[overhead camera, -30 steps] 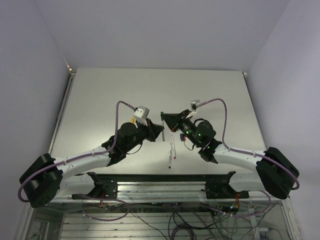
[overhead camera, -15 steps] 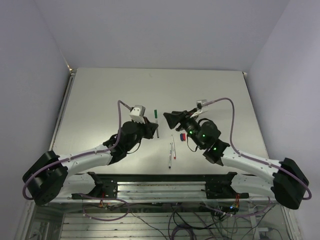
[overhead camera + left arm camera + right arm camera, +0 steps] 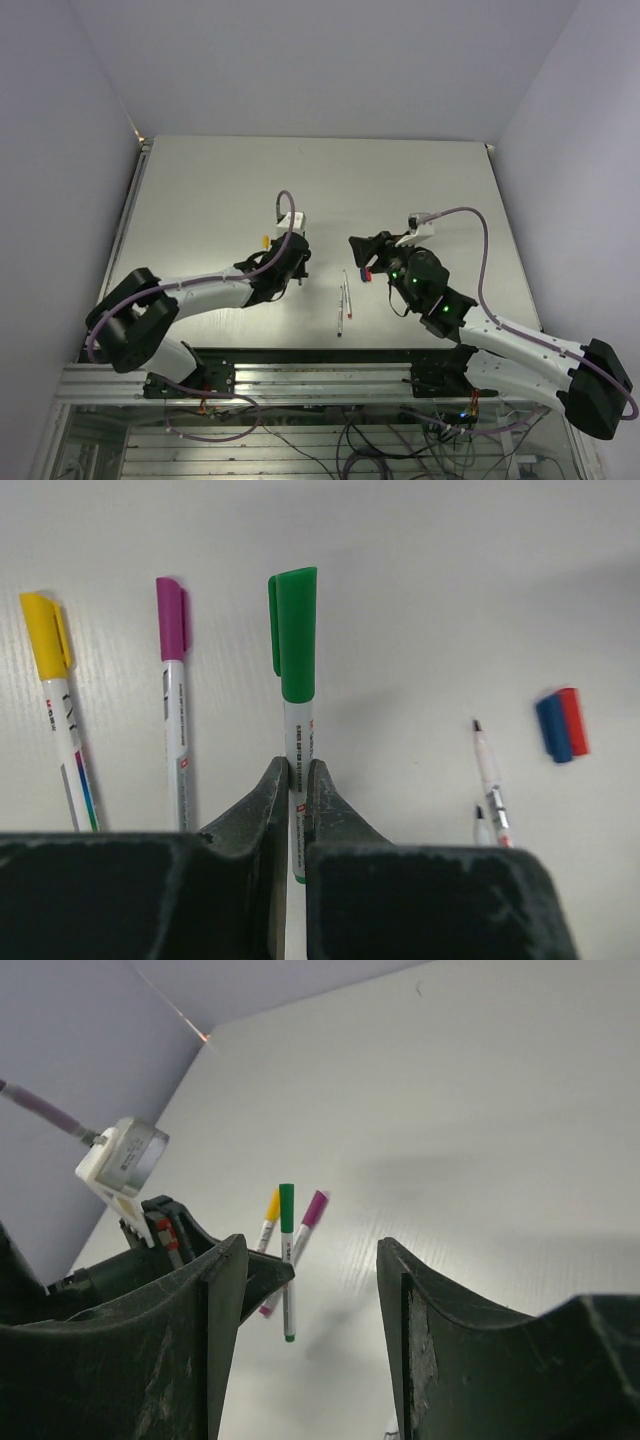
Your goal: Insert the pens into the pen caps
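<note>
Three capped pens: yellow pen [image 3: 55, 680] and purple pen [image 3: 172, 660] on the table [image 3: 400, 580], green pen [image 3: 296, 660] pinched in left gripper [image 3: 297, 770]. Left wrist view, unlike right wrist, shows two bare pens [image 3: 488, 770], two caps [image 3: 561, 723]. Right gripper [image 3: 310, 1250] wide, empty

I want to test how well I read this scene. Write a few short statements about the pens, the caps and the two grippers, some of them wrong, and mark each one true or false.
1. The left gripper is shut on the green-capped pen. True.
2. The right gripper holds a cap. False: its jaws stand open with nothing between them.
3. The blue cap and the red cap lie side by side. True.
4. Every pen in view already wears a cap. False: two uncapped pens lie near the blue cap, their tips bare.
</note>
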